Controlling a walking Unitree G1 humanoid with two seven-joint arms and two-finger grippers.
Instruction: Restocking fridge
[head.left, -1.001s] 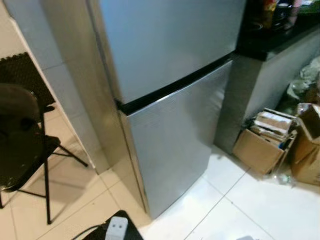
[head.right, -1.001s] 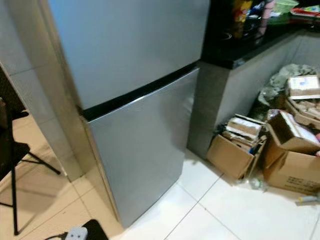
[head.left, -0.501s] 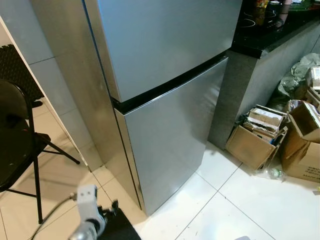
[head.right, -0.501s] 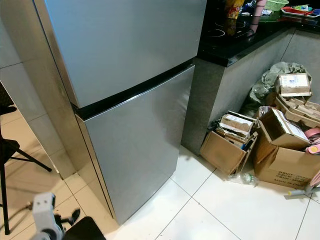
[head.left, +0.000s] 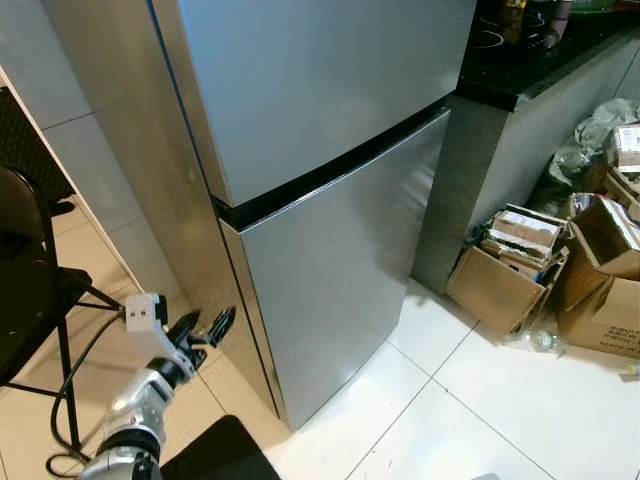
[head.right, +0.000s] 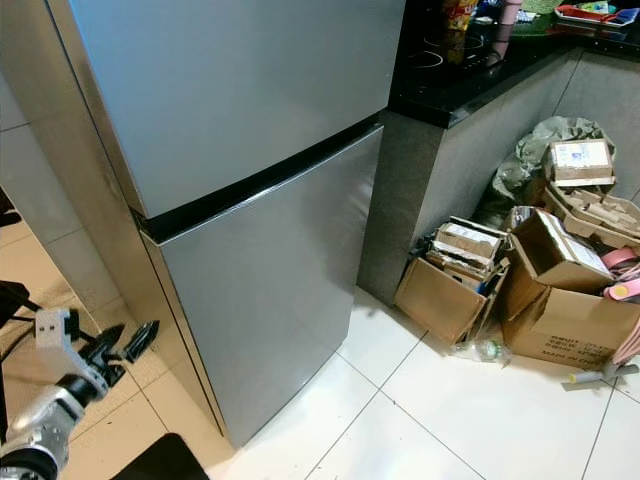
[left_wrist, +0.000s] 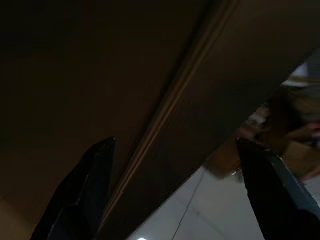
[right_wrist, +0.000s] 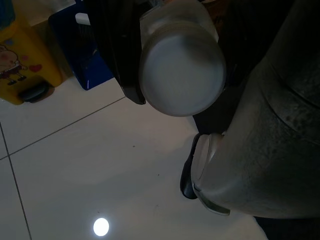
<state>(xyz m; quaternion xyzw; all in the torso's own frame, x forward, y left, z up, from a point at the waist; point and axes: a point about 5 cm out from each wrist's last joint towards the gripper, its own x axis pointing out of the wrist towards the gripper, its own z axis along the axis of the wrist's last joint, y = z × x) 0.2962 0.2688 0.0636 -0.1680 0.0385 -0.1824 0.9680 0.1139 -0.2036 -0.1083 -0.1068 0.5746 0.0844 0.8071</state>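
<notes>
Currently, step in hand: reaching for the closed fridge so restocking can begin; neither door is open yet.
Fridge: the fridge (head.left: 330, 150) is filling the picture from 9 to 1 o'clock, both doors shut, a dark seam (head.left: 330, 170) running between the upper and lower door.
Left gripper: the left gripper (head.left: 203, 328) is hovering at 8 o'clock, just beside the left edge of the lower door, not touching it; its fingers (left_wrist: 85, 192) are spread wide with nothing between them.
Right gripper: the right gripper (right_wrist: 150, 80) is pointing down at the white floor tiles (right_wrist: 75, 165); it is gripping a white-capped container (right_wrist: 182, 70), apparently the item to be stocked.
Surroundings: cardboard boxes (head.right: 520, 290) are sitting at 3 o'clock below a black counter (head.right: 470, 70); a black chair (head.left: 25, 290) is standing at 9 o'clock.
Doing it well: I judge the left fingers should be hooking a door edge squarely, pulling smoothly, keeping the cable (head.left: 70, 380) clear.
</notes>
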